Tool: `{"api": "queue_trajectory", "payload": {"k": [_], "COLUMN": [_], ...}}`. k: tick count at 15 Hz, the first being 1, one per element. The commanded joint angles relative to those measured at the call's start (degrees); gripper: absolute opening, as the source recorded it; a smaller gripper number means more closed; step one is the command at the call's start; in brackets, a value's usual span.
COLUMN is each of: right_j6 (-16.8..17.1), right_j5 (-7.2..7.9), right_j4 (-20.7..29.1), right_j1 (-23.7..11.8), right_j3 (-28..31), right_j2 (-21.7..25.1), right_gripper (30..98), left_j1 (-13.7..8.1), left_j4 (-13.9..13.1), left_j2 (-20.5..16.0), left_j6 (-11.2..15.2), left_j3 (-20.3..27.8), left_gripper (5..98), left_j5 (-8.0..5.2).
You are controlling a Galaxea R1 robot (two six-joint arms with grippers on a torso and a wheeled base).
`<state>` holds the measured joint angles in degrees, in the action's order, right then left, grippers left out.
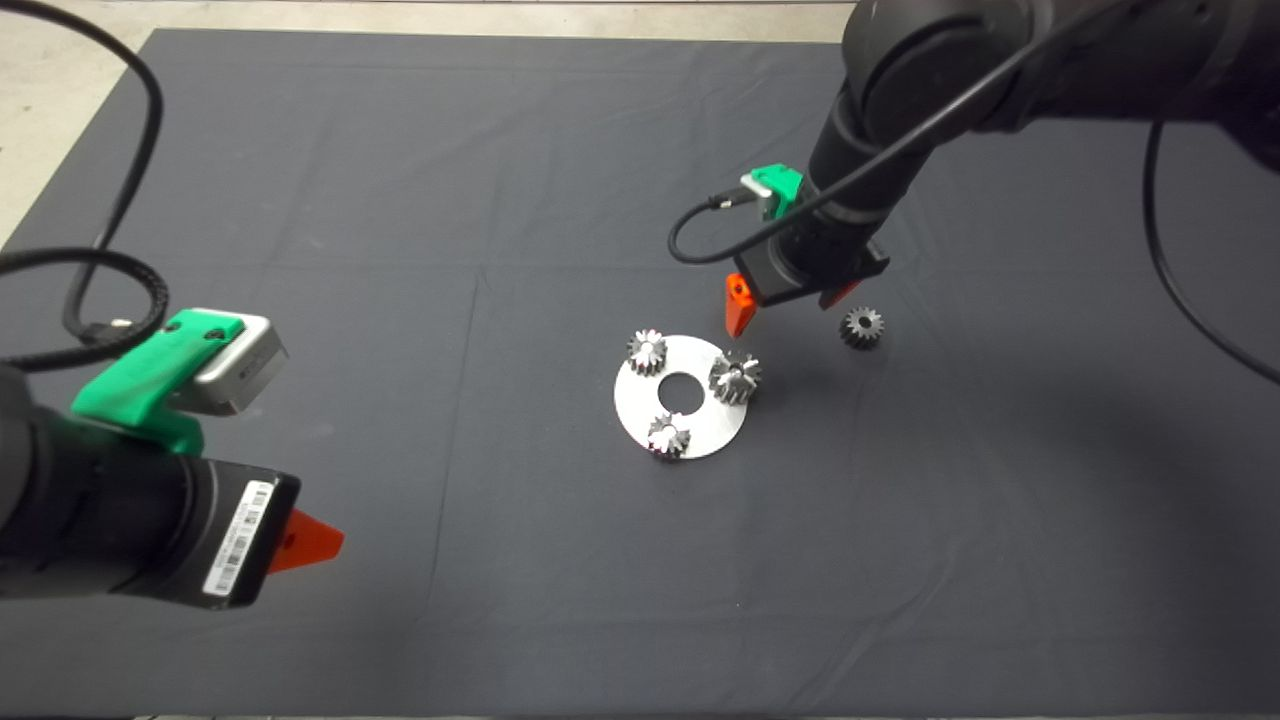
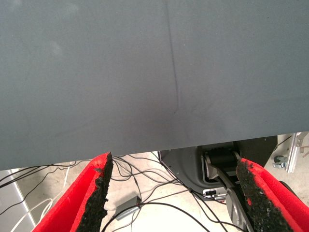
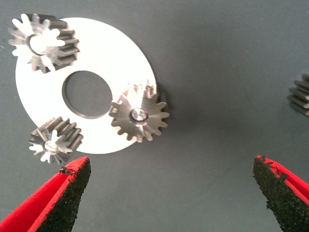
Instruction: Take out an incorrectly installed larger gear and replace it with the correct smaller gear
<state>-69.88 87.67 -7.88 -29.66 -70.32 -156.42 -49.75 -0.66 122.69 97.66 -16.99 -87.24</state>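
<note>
Hovering wide open above the mat, the right gripper hangs near the larger gear on its disc; the left gripper, parked aside, gapes too.

1. I count one larger gear seated on the silver disc.
2. Three small gears: two on that disc, one smaller gear off the disc, near it.
3. One disc.

The head camera looks steeply down from above the worktop, taking in both arms. The right wrist camera looks close down past its tool at the round plate and its gears, shared with the head view. The left wrist camera faces the worktop's edge and cabled floor beyond.
</note>
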Motion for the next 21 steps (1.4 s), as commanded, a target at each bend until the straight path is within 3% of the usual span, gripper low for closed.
{"api": "queue_trajectory", "payload": {"k": [1,12,21], "right_j6": [0.3,0.4,0.9], "right_j5": [3.2,3.19,3.22], "right_j4": [-4.2,-7.4,-7.9], "right_j1": [1.1,3.4,6.3], "right_j3": [0.2,-4.6,-5.2], "right_j2": [-0.2,-6.1,-5.4], "right_gripper": [88.8,88.8,88.8], "left_j1": [-1.1,-1.1,-1.1], "left_j4": [-0.7,-0.5,-0.4], "left_j2": [0.0,-0.1,0.0], "left_j6": [0.3,0.3,0.2], "left_j3": [0.9,0.9,0.9], "left_gripper": [64.2,64.2,64.2], "left_j5": [-0.48,-0.57,-0.57]}}
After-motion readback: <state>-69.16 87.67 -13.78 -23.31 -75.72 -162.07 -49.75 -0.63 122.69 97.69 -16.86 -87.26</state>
